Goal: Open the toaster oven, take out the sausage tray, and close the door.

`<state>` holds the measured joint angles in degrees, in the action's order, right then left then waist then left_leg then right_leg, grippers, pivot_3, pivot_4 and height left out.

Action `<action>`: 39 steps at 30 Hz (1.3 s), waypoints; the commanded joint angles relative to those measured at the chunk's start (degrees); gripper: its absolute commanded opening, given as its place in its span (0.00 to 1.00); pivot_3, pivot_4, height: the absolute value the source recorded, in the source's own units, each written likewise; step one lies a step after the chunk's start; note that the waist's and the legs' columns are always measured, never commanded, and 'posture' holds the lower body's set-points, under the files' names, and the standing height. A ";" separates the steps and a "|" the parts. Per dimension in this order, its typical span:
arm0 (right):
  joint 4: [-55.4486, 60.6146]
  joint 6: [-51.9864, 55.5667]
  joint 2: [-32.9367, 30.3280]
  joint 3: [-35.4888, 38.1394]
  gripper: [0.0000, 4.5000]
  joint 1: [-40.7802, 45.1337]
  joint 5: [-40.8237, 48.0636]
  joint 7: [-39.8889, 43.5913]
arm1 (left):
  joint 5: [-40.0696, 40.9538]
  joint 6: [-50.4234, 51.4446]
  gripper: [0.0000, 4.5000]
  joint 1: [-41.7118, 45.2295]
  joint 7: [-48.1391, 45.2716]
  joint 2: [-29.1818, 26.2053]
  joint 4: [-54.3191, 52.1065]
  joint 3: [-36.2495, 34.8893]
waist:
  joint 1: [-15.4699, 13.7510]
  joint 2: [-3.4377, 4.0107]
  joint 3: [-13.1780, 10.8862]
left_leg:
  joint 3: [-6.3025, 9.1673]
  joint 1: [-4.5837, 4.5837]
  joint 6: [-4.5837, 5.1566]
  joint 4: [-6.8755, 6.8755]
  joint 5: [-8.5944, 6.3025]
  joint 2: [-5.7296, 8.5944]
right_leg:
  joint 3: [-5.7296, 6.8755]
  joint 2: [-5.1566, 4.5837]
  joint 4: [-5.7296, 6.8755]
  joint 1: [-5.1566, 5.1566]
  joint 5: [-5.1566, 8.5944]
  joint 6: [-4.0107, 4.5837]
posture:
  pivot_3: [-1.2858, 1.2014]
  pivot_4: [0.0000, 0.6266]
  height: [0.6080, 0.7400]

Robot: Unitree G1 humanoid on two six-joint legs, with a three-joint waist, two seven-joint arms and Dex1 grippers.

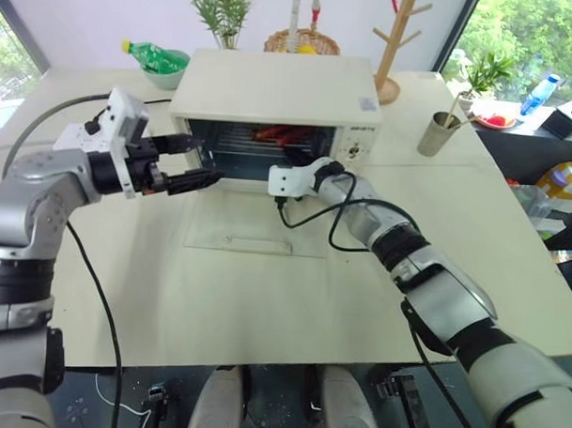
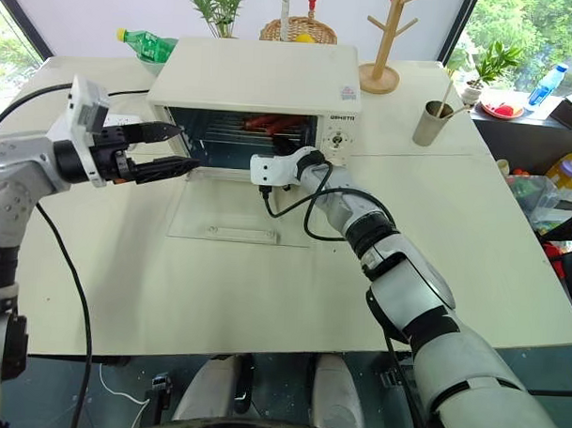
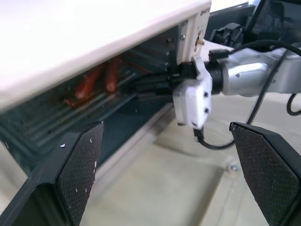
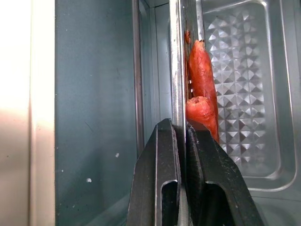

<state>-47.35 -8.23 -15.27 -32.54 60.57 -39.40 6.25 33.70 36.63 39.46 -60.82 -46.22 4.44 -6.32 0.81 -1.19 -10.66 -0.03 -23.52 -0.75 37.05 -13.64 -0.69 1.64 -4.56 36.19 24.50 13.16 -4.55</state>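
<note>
The cream-white toaster oven (image 1: 272,87) stands at the back of the table. Its glass door (image 1: 257,222) lies folded down flat in front of it. Inside, the silver sausage tray (image 4: 235,84) holds red sausages (image 4: 202,70). My right gripper (image 4: 182,136) reaches into the oven's right side and is shut on the tray's thin front rim (image 4: 177,70). Just outside the left end of the oven mouth, my left gripper (image 1: 201,161) stands wide open and holds nothing. In the left wrist view its fingers (image 3: 80,174) frame the oven interior and my right wrist.
Behind the oven are a bowl with a green bottle (image 1: 155,57), a wicker basket (image 1: 301,41) and a wooden rack (image 1: 395,39). A metal cup (image 1: 439,133) stands to the right. A black cable (image 1: 309,215) loops from my right wrist over the door.
</note>
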 commanded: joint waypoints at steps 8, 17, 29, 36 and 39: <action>15.64 3.80 -4.03 2.74 0.05 -4.51 -1.20 2.61 | -8.16 -9.64 1.00 11.59 -8.41 1.82 18.49 4.90 | -0.11 -0.02 -0.02 | -0.02 -0.06 0.00 0.02 0.00 0.01 | 0.01 0.00 -0.04 0.02 0.00 -0.01 | 0.52 0.24 1.00; 23.55 6.09 -6.03 3.16 0.05 -8.10 -3.07 4.42 | -13.73 -16.36 1.00 18.92 -12.81 4.44 32.00 6.77 | -0.32 -0.04 -0.04 | 0.04 -0.12 0.01 0.10 0.00 0.03 | 0.07 0.00 -0.01 0.02 0.00 -0.02 | 0.52 0.24 1.00; 39.47 8.80 -9.87 4.62 0.05 -16.16 -3.18 10.58 | -16.56 -19.01 1.00 21.50 -15.39 5.70 36.38 6.38 | -0.37 -0.04 -0.05 | 0.10 -0.16 0.01 0.13 0.00 0.04 | 0.10 0.00 0.00 0.02 0.00 -0.03 | 0.52 0.24 1.00; 47.95 8.53 -12.40 6.00 0.05 -21.86 -3.34 13.28 | -16.53 -18.09 1.00 20.56 -16.10 5.52 34.65 6.23 | -0.63 -0.05 -0.05 | 0.17 -0.24 0.01 0.16 0.00 0.08 | 0.11 -0.02 -0.03 0.02 0.01 -0.04 | 0.52 0.24 1.00; 52.66 8.23 -13.71 7.04 0.05 -25.40 -3.26 14.37 | -16.51 -17.69 1.00 20.10 -16.31 5.52 33.92 6.27 | -1.10 -0.05 -0.05 | 0.20 -0.28 0.01 0.19 0.00 0.09 | 0.11 -0.02 -0.04 0.03 0.01 -0.05 | 0.52 0.24 1.00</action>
<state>0.63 0.18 -27.41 -29.25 35.40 -42.46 20.83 17.40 18.73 59.13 -77.47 -39.71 39.84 1.32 -0.28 -1.24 -10.71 0.17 -23.81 -0.74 37.24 -13.64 -0.60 1.75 -4.57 36.14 24.54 13.17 -4.60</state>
